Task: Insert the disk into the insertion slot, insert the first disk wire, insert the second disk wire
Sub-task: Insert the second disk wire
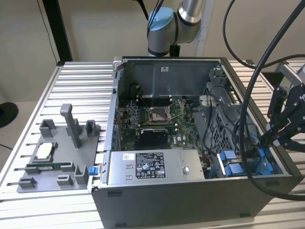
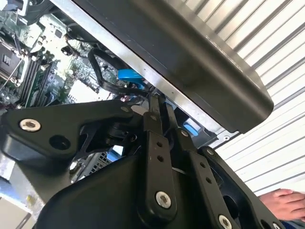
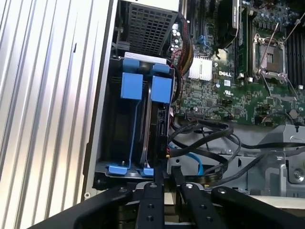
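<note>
Already on edge inside the insertion slot [image 3: 112,138], the disk [image 3: 160,119] sat just beyond the gripper [image 3: 167,171], clenched or released I couldn't tell; the power-supply box [image 1: 190,167] bore a pale label.

Can't make out gripper [image 1: 275,135] tip in exterior view: masked by black cables [image 1: 248,95]. Can't read label print on PSU box [image 1: 152,167], too small. Cut off at edge in second wrist view: hand [image 2: 284,200]. Seen edge-on in first wrist view, mostly hidden by blue carrier [image 3: 161,90]: disk [image 3: 162,125].
</note>
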Action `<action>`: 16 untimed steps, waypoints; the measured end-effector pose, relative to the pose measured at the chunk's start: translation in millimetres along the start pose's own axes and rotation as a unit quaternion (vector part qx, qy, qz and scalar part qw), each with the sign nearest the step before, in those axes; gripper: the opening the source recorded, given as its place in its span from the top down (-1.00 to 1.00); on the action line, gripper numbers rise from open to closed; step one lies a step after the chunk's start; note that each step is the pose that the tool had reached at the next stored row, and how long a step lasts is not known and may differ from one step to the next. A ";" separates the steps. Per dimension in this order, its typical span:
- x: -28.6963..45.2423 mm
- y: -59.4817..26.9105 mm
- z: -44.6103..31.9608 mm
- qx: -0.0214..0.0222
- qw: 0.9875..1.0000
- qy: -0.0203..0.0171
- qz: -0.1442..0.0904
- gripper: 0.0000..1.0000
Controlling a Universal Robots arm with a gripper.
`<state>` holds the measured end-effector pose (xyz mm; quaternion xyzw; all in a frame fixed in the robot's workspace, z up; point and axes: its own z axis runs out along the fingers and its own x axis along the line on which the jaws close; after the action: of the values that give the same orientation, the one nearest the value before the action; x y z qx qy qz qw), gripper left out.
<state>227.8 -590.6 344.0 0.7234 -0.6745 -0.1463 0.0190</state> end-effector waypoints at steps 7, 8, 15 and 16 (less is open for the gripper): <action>1.0 0.8 -2.1 -0.006 1.000 -0.008 0.007 1.00; 0.6 1.5 -4.8 -0.006 1.000 -0.009 0.008 1.00; -3.8 8.8 -27.5 -0.007 1.000 -0.011 0.008 1.00; -4.6 10.1 -31.1 -0.007 1.000 -0.011 0.009 1.00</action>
<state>225.1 -592.3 376.8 0.7158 -0.6797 -0.1591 0.0176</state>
